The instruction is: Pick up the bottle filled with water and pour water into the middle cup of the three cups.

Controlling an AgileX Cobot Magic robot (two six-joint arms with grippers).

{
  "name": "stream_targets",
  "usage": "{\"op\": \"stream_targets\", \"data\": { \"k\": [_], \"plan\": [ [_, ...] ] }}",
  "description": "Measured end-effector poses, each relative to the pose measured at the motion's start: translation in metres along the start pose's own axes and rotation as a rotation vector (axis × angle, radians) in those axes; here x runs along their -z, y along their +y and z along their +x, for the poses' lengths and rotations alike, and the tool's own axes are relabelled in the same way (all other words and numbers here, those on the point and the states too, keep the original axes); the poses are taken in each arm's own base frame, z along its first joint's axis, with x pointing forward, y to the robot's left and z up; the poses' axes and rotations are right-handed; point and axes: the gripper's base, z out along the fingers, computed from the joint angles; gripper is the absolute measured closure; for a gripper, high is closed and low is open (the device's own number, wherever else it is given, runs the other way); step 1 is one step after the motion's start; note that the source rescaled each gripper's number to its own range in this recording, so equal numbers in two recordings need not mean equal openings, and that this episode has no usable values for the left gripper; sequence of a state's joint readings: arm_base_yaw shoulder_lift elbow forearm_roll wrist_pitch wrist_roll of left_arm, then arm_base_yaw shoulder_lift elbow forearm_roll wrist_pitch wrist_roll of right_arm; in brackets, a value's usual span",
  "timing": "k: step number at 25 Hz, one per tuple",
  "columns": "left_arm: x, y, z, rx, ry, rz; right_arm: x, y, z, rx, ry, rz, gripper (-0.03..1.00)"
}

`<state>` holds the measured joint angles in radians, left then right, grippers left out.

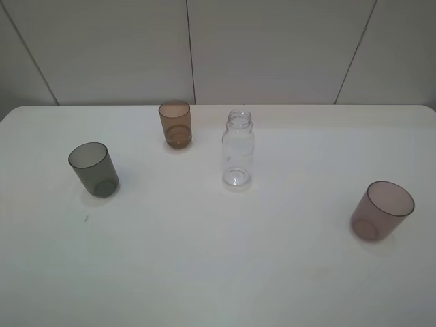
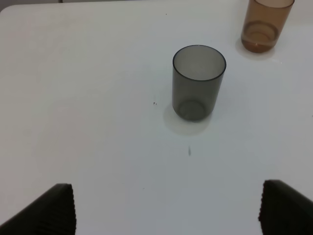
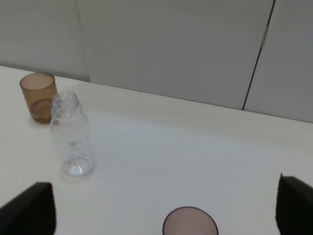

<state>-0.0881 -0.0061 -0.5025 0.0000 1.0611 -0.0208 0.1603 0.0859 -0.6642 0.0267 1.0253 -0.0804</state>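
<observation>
The clear bottle (image 1: 238, 150) stands upright and uncapped near the table's middle; it also shows in the right wrist view (image 3: 72, 135). The orange-brown cup (image 1: 176, 124) stands behind and left of it, also seen in the left wrist view (image 2: 264, 23) and the right wrist view (image 3: 38, 97). The smoky grey cup (image 1: 93, 169) stands at the left, in front of my left gripper (image 2: 166, 208), which is open and empty. The pinkish-mauve cup (image 1: 381, 210) stands at the right; its rim (image 3: 190, 223) lies just ahead of my open, empty right gripper (image 3: 166, 210). Neither gripper shows in the exterior view.
The white table (image 1: 218, 272) carries only the cups and bottle. A pale panelled wall (image 1: 204, 48) runs behind the table's far edge. A small dark speck (image 2: 189, 151) marks the table in front of the grey cup.
</observation>
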Motion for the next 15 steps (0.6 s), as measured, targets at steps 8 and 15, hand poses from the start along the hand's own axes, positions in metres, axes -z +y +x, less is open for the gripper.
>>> {"op": "stream_targets", "data": {
  "k": [8,15],
  "plan": [
    [0.0,0.0,0.0,0.0,0.0,0.0,-0.017,0.001,0.039,-0.026,0.093,0.004,-0.03],
    [0.0,0.0,0.0,0.0,0.0,0.0,-0.016,-0.004,0.04,-0.097,0.094,0.109,-0.03]
  ]
}}
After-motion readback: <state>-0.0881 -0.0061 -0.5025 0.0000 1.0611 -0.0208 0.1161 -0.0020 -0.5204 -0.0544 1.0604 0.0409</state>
